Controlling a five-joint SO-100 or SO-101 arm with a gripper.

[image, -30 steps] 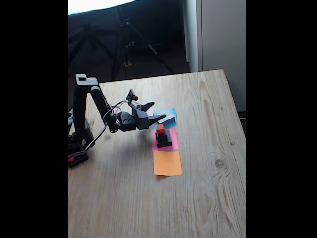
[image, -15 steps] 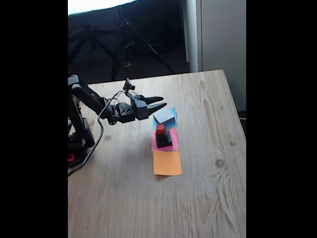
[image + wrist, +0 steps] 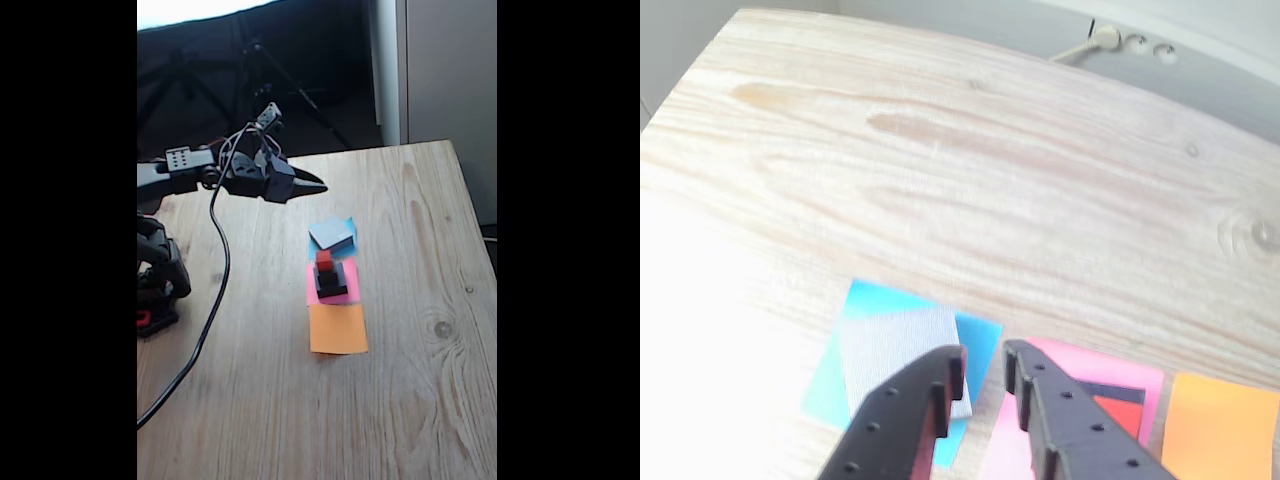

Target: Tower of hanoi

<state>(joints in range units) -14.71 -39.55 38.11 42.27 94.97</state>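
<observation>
In the fixed view, the flat grey block point(image 3: 331, 234) lies on the blue paper point(image 3: 347, 223). Just in front of it, on the pink paper point(image 3: 351, 272), the medium black block point(image 3: 331, 285) carries a small black cube point(image 3: 327, 271) with the red cube point(image 3: 324, 259) on top. My gripper point(image 3: 312, 186) hangs high over the table, back and left of the grey block. Its jaws are almost together and hold nothing. The wrist view looks down past the gripper point(image 3: 983, 362) onto the grey block point(image 3: 895, 340), with the red cube point(image 3: 1122, 412) partly hidden behind a finger point(image 3: 1060, 415).
An orange paper point(image 3: 338, 328) lies bare in front of the pink one. The arm's base point(image 3: 158, 290) stands at the table's left edge, with a cable point(image 3: 215, 300) trailing down to the front. Tripods stand in the dark behind the wooden table point(image 3: 420, 380).
The arm has lifted and drawn back to the left, away from the grey block on the blue paper. Its jaws have come together. The blocks have not moved.
</observation>
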